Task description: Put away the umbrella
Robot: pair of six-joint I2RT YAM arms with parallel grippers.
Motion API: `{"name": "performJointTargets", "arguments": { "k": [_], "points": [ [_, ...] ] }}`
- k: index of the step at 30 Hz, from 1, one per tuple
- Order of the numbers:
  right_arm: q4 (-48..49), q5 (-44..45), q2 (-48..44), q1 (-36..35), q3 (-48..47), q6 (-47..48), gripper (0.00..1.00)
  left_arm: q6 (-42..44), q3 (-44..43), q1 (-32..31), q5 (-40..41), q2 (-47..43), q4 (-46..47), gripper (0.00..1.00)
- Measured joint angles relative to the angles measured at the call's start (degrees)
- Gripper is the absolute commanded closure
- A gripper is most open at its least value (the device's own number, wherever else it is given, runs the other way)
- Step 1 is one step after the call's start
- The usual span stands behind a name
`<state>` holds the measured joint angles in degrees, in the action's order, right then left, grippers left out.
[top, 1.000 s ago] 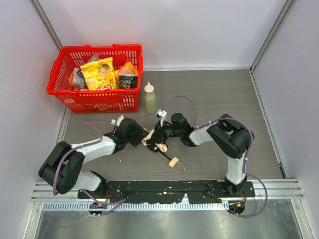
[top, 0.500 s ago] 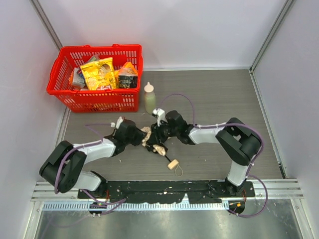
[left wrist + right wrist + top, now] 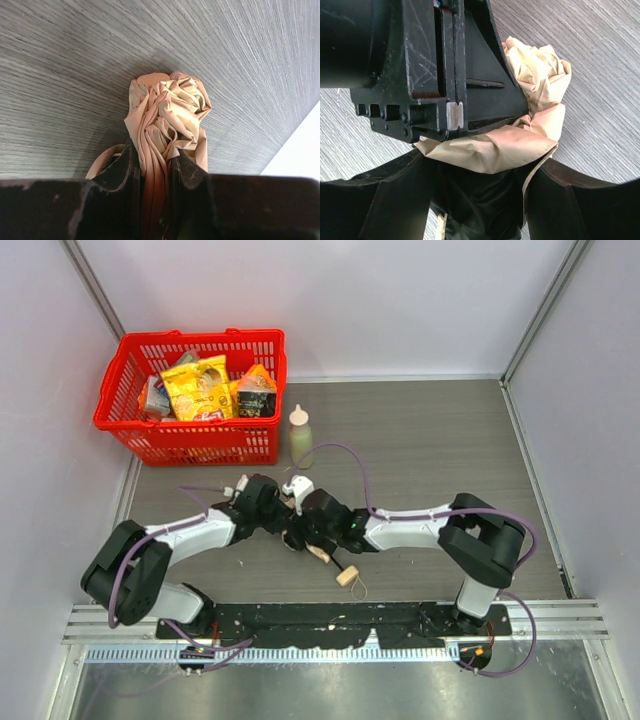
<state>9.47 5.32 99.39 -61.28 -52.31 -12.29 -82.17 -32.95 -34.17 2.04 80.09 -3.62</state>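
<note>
Two arms meeting a little left of centre in the top view, low over a grey wood-grain table (image 3: 440,440). Left gripper (image 3: 154,161) clamped on the umbrella (image 3: 170,107): both black fingers pressed against a pinched neck of cream fabric, with a crumpled rosette of folds bulging just beyond the tips, mid-frame in the left wrist view. Right gripper (image 3: 482,180) spread wide, jaws at the lower left and lower right of its own view, a fold of the fabric lying between them unsqueezed. Right-hand finger just at the cloth's edge, contact unclear. Black body of the left gripper filling the upper left of that view, against the cloth.

From above, thin black shaft (image 3: 335,564) slanting toward the lower right out of the bundle, ending in a pale knob handle (image 3: 346,575), with a cord loop (image 3: 359,590) on the table just beyond it.

In the upper left of the top view, red plastic basket (image 3: 195,445) holding snack packets (image 3: 200,385). Pale green squeeze bottle (image 3: 300,440) upright just right of the basket, apart from both grippers.
</note>
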Motion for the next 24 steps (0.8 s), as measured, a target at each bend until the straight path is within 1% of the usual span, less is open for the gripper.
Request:
{"name": "performJointTargets", "arguments": {
  "k": [3,6,11,15,19,22,24],
  "points": [
    [0.1,0.6,0.0,-0.3,0.1,-0.7,0.28,-0.4,-0.3,0.0,-0.1,0.0,-0.7,1.0],
    [0.8,0.6,-0.6,-0.4,1.0,-1.4,0.25,-0.8,-0.3,-0.1,-0.3,0.0,-0.9,1.0],
    [3.9,0.5,-2.7,-0.8,5.1,-1.5,0.22,-1.6,-0.4,-0.6,-2.0,-0.1,-2.0,1.0],
    [8.0,-1.4,-2.5,1.3,7.2,-1.4,0.21,-1.6,-0.5,-0.7,-2.2,-0.1,-2.1,1.0],
    [10.3,-2.3,0.3,2.3,5.9,-0.9,0.2,-1.6,-0.5,-0.7,-2.3,-0.1,-2.1,1.0],
    [9.3,-1.0,3.3,2.1,3.1,0.7,0.2,-1.4,-0.9,-0.3,-1.6,-0.1,-2.9,1.0],
    [8.2,1.7,3.7,0.9,2.1,1.9,0.19,-1.4,-1.1,0.0,-1.5,-0.1,-3.3,1.0]
  ]
}}
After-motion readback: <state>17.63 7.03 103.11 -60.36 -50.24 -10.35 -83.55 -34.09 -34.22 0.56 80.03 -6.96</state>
